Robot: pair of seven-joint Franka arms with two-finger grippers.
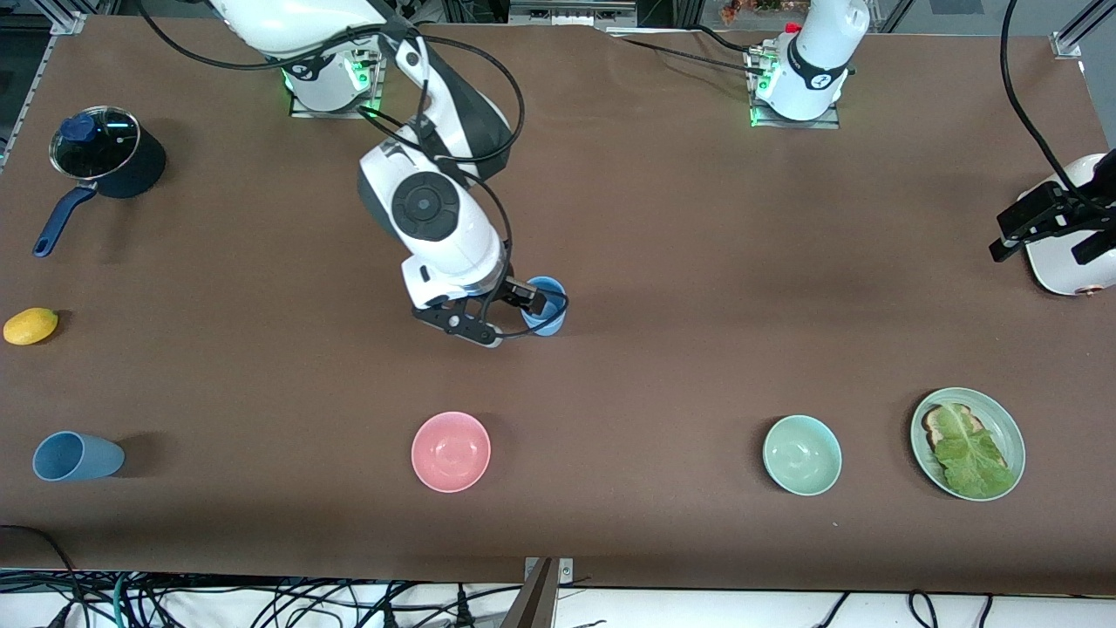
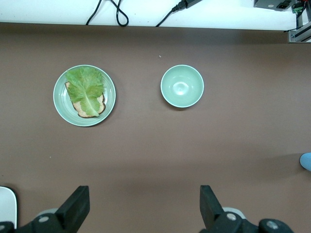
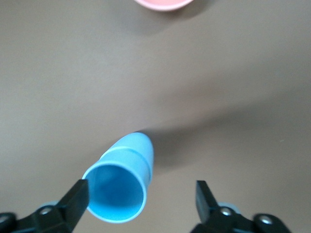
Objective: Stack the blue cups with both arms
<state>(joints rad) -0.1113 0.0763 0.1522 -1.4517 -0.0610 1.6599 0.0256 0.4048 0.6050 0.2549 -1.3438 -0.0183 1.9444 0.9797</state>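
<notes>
One blue cup [image 1: 546,306] stands upright mid-table. My right gripper [image 1: 501,312] is open just over it. In the right wrist view the cup [image 3: 121,187] sits between the fingers [image 3: 73,201], close against one of them and well apart from the other. A second blue cup [image 1: 77,456] lies on its side near the front edge at the right arm's end. My left gripper [image 1: 1046,249] hangs open and empty, high over the left arm's end of the table. It is also open in the left wrist view [image 2: 143,206], where the edge of the upright cup [image 2: 306,161] shows.
A pink bowl [image 1: 451,451], a green bowl [image 1: 802,454] and a green plate with toast and lettuce [image 1: 1011,436] lie along the front. A lidded dark pot [image 1: 105,153] and a lemon [image 1: 30,325] sit at the right arm's end. A white appliance [image 1: 1068,266] stands under the left gripper.
</notes>
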